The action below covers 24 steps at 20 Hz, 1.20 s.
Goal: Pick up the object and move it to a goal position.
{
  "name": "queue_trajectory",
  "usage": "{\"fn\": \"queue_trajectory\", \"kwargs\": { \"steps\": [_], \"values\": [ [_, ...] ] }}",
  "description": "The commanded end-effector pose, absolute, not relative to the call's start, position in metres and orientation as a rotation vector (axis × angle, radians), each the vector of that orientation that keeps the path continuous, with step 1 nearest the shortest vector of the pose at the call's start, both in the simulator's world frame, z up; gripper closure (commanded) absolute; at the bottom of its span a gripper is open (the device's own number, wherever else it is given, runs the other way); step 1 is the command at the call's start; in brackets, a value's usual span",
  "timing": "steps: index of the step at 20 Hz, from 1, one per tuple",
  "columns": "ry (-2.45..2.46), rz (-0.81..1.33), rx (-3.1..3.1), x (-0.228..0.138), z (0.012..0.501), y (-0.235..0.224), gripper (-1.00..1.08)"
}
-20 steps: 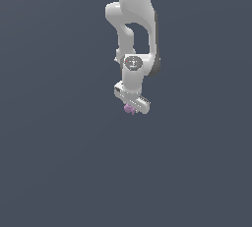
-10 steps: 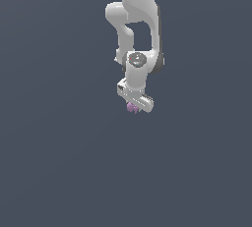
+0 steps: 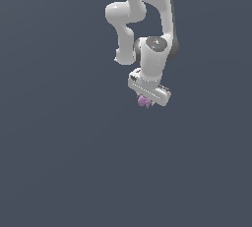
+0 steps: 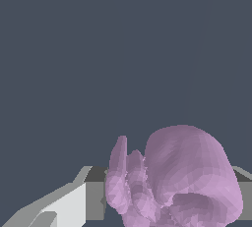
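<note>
End effector (image 3: 147,101): white, hanging under my arm (image 3: 147,19), fingers (image 4: 64,206) clamped on the object. Object (image 3: 144,101): lumpy purple-pink piece, held between the fingers, protruding just below the end effector. Surroundings: plain dark grey-blue all round in both views.

One robot arm (image 3: 147,19), one pincer (image 3: 147,100), one lumpy purple-pink object (image 3: 144,101)
</note>
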State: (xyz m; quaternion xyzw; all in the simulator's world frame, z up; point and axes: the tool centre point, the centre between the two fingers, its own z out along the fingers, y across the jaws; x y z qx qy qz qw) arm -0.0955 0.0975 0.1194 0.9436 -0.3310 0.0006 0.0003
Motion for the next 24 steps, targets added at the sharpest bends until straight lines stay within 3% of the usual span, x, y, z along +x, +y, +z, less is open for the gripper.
{"fn": "queue_trajectory", "kwargs": {
  "steps": [1, 13, 24],
  "values": [
    [-1.04, 0.003, 2.963, -0.093, 0.141, 0.117, 1.08],
    [-1.04, 0.002, 2.963, -0.077, 0.245, 0.208, 1.08],
    [-1.039, 0.001, 2.964, -0.067, 0.288, 0.247, 1.08]
  ]
}}
